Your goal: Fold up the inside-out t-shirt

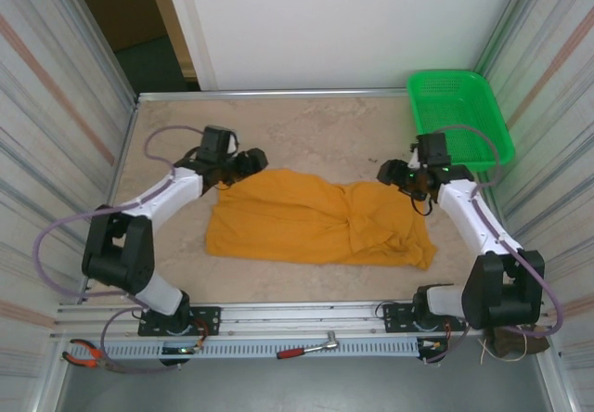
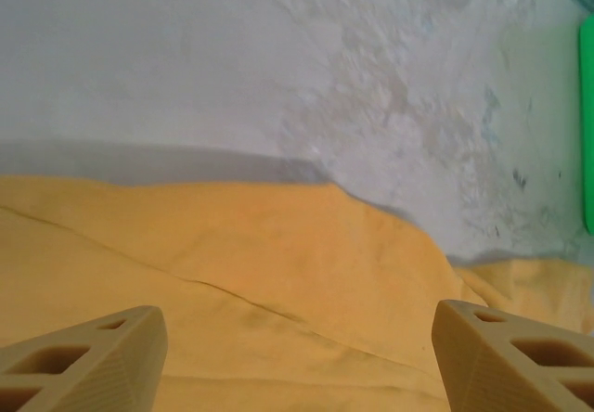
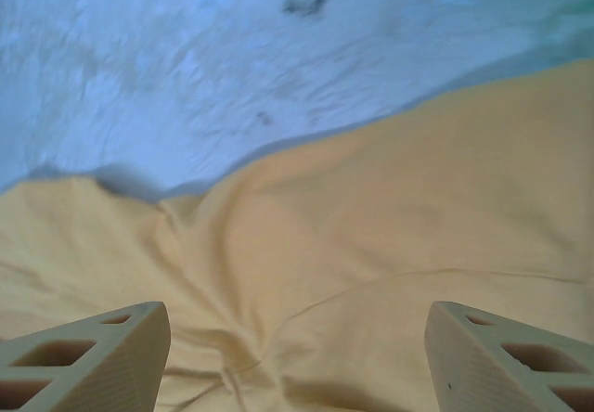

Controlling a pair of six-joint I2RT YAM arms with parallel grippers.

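Left tool (image 2: 297, 324) over t-shirt (image 2: 232, 245), basket (image 2: 587, 124) beyond

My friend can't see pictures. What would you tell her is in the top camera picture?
A rumpled orange-yellow cotton t-shirt lies on a beige marbled table. The robot's left gripper and right gripper hover by the shirt's far corners. A green plastic basket stands at the far right.
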